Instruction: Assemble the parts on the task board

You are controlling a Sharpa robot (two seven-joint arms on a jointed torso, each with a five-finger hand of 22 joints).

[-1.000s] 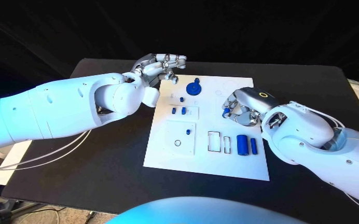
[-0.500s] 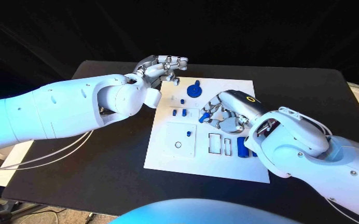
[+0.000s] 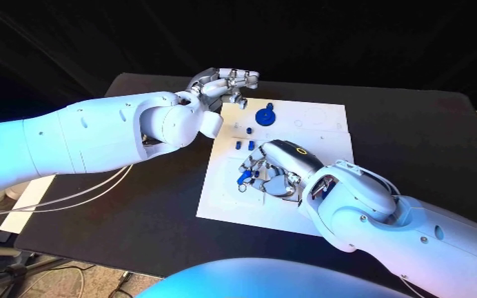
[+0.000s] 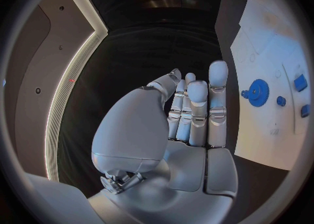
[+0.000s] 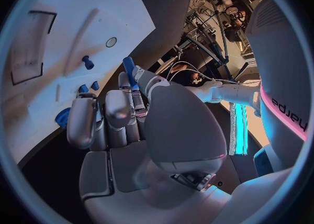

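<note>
Nearest the robot, the right hand [image 3: 267,172] hangs over the middle of the flat white rectangular task board [image 3: 224,201], with its white arm reaching in across the board's near right part. Its silver fingers curl downward, and a small blue peg-shaped part [image 3: 245,176] sits pinched at their tips, well above the board's surface. In the right wrist view the same slim blue piece [image 5: 130,70] stands up between the thumb and a finger, so this hand is grasping it. That view also takes in the board face with a small blue pin [image 5: 86,62] standing in it and a small ring mark [image 5: 112,42] farther off.

Just beyond the right hand, two short blue studs [image 3: 249,145] stand side by side on the board. Farther still, a round blue gear-like disc [image 3: 265,115] lies on the board's far part; the left wrist view shows it as a toothed wheel [image 4: 259,92].

At the far left corner of the board, the left hand [image 3: 225,85] hovers above the edge, apart from the parts. Its silver fingers [image 4: 196,110] lie straight and close together, released and grasping nothing. The black table [image 3: 149,194] spreads around the board on every side.
</note>
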